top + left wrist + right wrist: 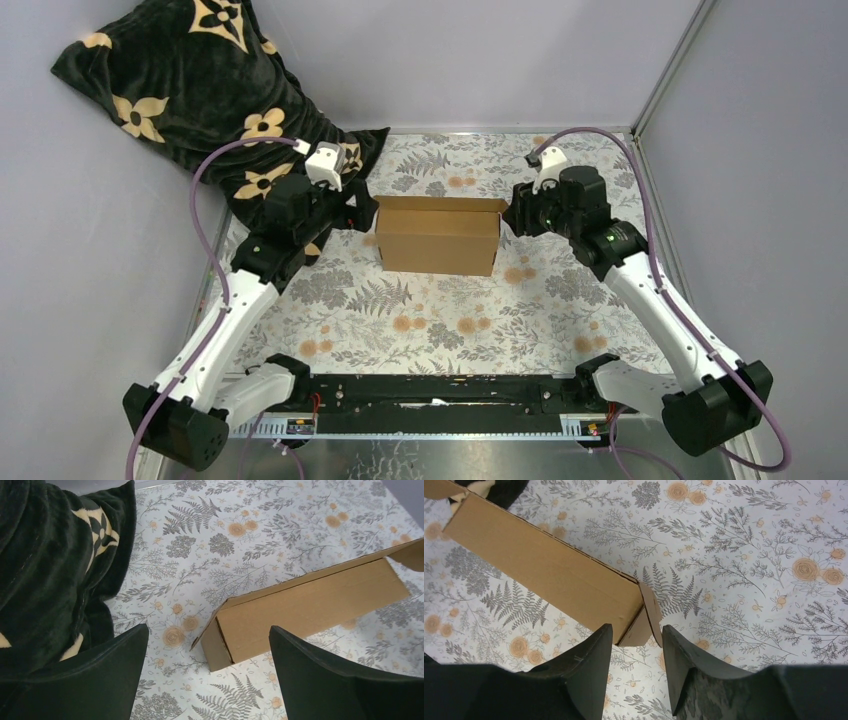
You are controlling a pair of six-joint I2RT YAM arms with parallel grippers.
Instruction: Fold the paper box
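Note:
The paper box point(440, 238) is a brown cardboard box lying lengthwise in the middle of the floral cloth, its top flap raised along the far side. My left gripper point(358, 212) hovers at its left end. In the left wrist view the left gripper point(209, 628) is wide open above the box's point(310, 607) near left corner, touching nothing. My right gripper point(512, 215) is at the right end. In the right wrist view the right gripper point(637, 627) stands partly narrowed, and a loose end flap point(651, 612) of the box point(544, 570) sits just beyond the fingertips, not between them.
A black blanket with tan flowers point(190, 80) is piled at the back left, close to the left gripper, and also fills the left side point(50, 555) of the left wrist view. Grey walls enclose the table, with a metal post point(665, 70) at the back right. A black rail point(430, 395) runs along the near edge.

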